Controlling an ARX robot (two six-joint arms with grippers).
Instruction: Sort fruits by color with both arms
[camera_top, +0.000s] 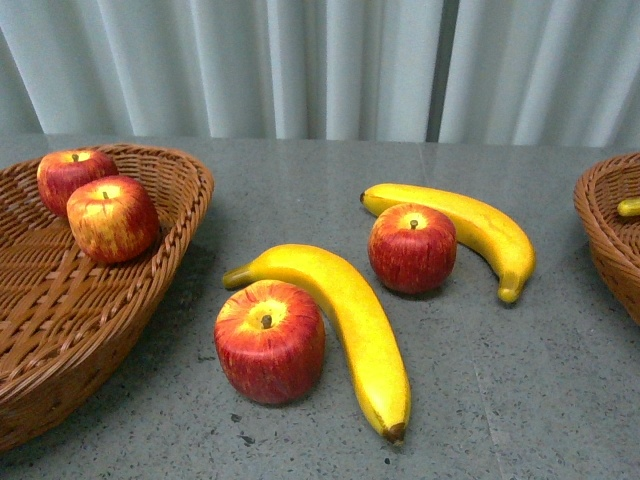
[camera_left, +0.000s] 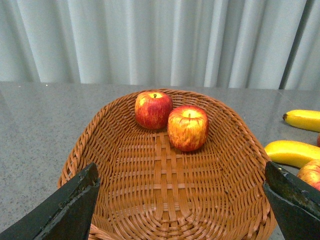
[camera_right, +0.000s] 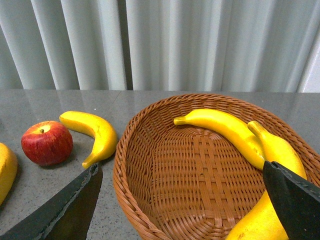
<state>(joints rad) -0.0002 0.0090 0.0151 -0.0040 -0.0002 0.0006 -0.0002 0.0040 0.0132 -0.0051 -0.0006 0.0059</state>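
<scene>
Fruits all look glossy. Two round red apples (camera_top: 112, 217) with yellow streaks sit in the woven left wicker basket (camera_top: 60, 300). Two loose apples (camera_top: 269, 340) and two long curved bananas (camera_top: 350, 315) lie on the speckled grey surface (camera_top: 540, 400), and more bananas (camera_right: 225, 127) lie in the right wicker basket (camera_right: 120, 165). Left hand (camera_left: 181, 170) and right hand (camera_right: 181, 169) both gape wide, holding nothing.

Legible markings — none.
No text, label, brand, number or sign can be read in any of the three views — the apples (camera_top: 269, 345), bananas (camera_top: 350, 305), wicker baskets (camera_top: 192, 195), table (camera_top: 530, 390) and curtain (camera_top: 300, 60) all show plain surfaces.
</scene>
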